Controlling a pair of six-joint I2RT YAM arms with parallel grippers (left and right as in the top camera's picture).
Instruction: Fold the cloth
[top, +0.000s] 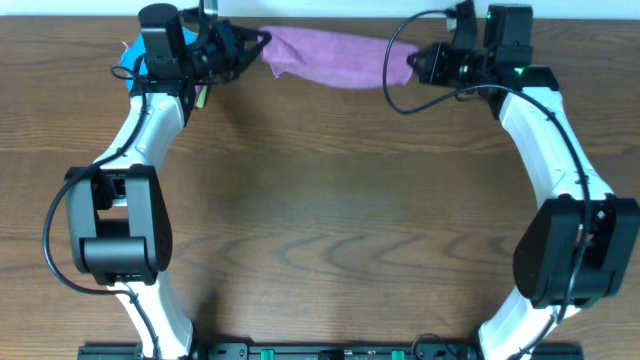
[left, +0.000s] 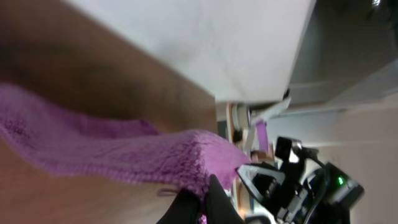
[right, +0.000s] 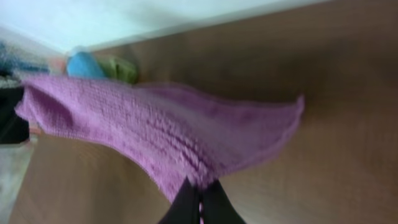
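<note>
A purple cloth (top: 330, 55) hangs stretched between my two grippers at the far edge of the table. My left gripper (top: 255, 45) is shut on the cloth's left end; the left wrist view shows the jaws (left: 202, 199) pinching the cloth (left: 112, 152). My right gripper (top: 415, 60) is shut on the right end; the right wrist view shows the jaws (right: 200, 202) closed on the cloth's edge (right: 155, 130). The cloth sags slightly in the middle, above the wood.
The wooden table (top: 330, 200) spreads out in front of both arms. A blue object (top: 133, 52) lies behind the left arm at the far left; it shows in the right wrist view (right: 84, 65) beside something green (right: 121, 70). A white wall runs along the back edge.
</note>
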